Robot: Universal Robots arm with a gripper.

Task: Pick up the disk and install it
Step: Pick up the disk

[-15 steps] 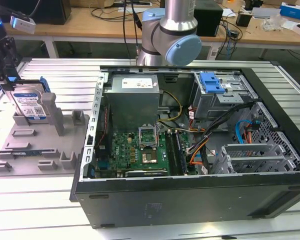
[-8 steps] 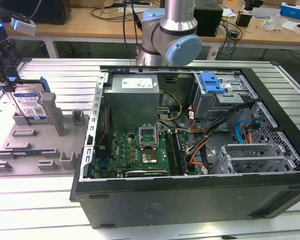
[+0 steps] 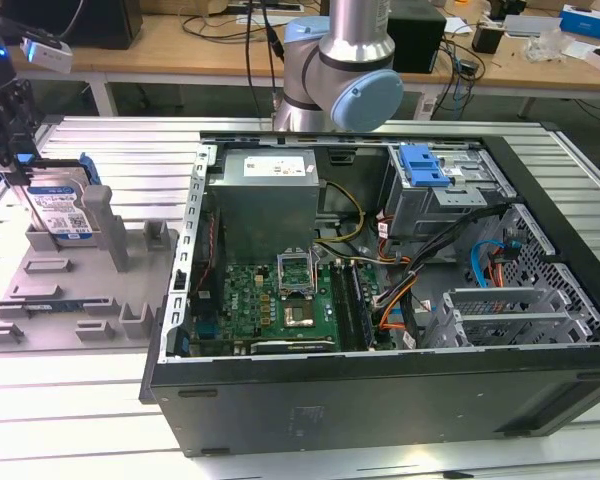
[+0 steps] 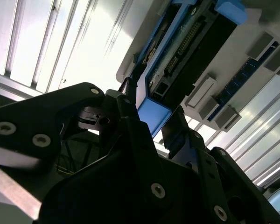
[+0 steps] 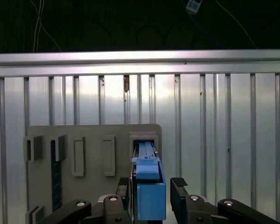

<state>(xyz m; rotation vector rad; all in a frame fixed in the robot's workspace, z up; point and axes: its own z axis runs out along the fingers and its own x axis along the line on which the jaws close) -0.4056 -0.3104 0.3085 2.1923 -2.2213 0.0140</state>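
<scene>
Disk [image 3: 60, 212] stands on edge in a slot of the grey holder [image 3: 70, 290], which lies on the ribbed metal surface [image 3: 70, 400] at the exterior view's left. We see its labelled face turned toward the exterior camera and its blue frame running round the edges. Directly above it hangs the gripper [image 5: 151, 184], pointing straight down. In the first wrist view we look along the narrow top edge of the disk [image 5: 148, 198], and that edge runs between the two fingers [image 5: 178, 183], one to each side of its thin dimension. The jaws are released: we make out a sliver of gap between the blue frame and the finger on one side, while the other finger sits just beside the frame, and we cannot tell whether it touches. The disk is seated in its slot, not lifted. We judge that the grasp turns on this alignment, with the jaws set across the disk's thickness and its long edge lying along the gap. The open computer case [image 3: 380, 400], with its drive bay [image 3: 440, 195] under a blue latch [image 3: 423, 165], lies well apart, toward the exterior view's right.
</scene>
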